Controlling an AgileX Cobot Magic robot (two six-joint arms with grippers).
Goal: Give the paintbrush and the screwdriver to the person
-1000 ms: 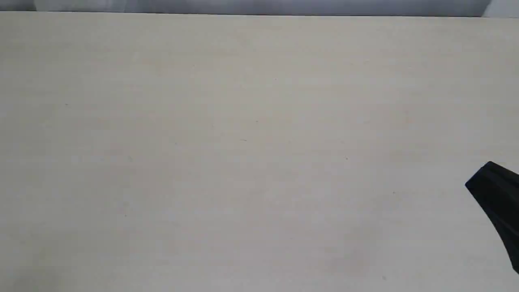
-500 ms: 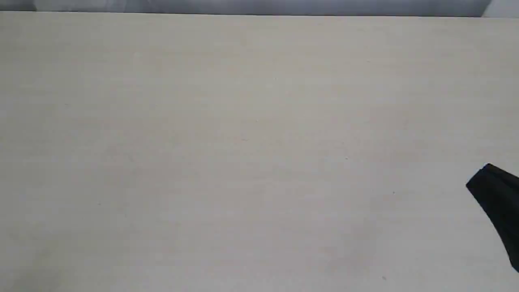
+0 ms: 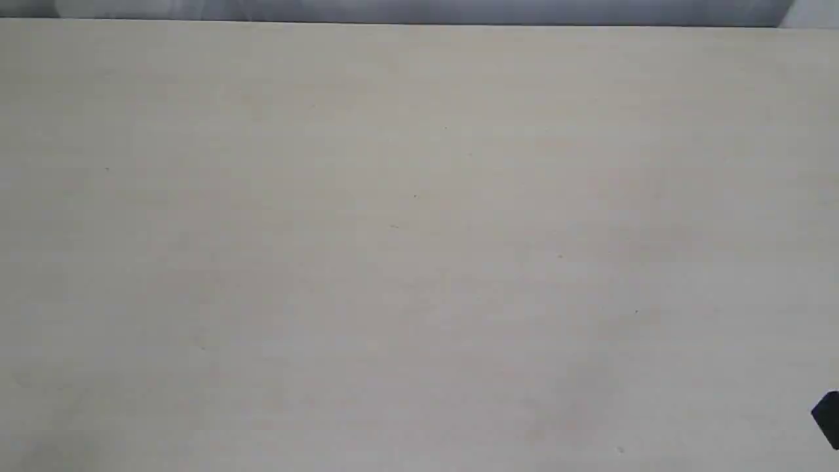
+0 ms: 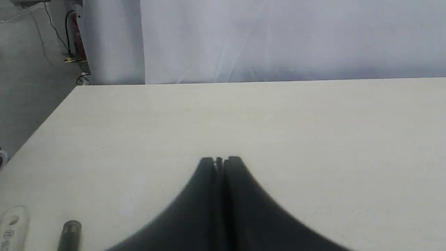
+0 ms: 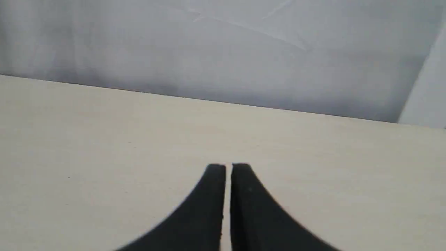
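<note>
the pale cream flat tabletop [image 3: 419,229] fills the exterior view, and neither tool nor the person's hand shows anywhere in it. the black two-fingered left gripper [image 4: 219,159] is held well above the table with its fingers pressed together and nothing between them. the black right gripper [image 5: 228,166] is the same, with only a hairline slit between its fingers and nothing held. just a dark corner of it shows at the lower right edge of the exterior view, which reads as a parked pose off the working area. close beside the left arm, two things lie side by side on the table, both cut off by the frame: a whitish rounded end [image 4: 12,226] with an oval mark, possibly the paintbrush's holed handle tip, and a dark cylindrical stub [image 4: 71,232], possibly the screwdriver's handle. too little shows to be sure. if so, they lie on the left arm's side, and it would have to open first.
</note>
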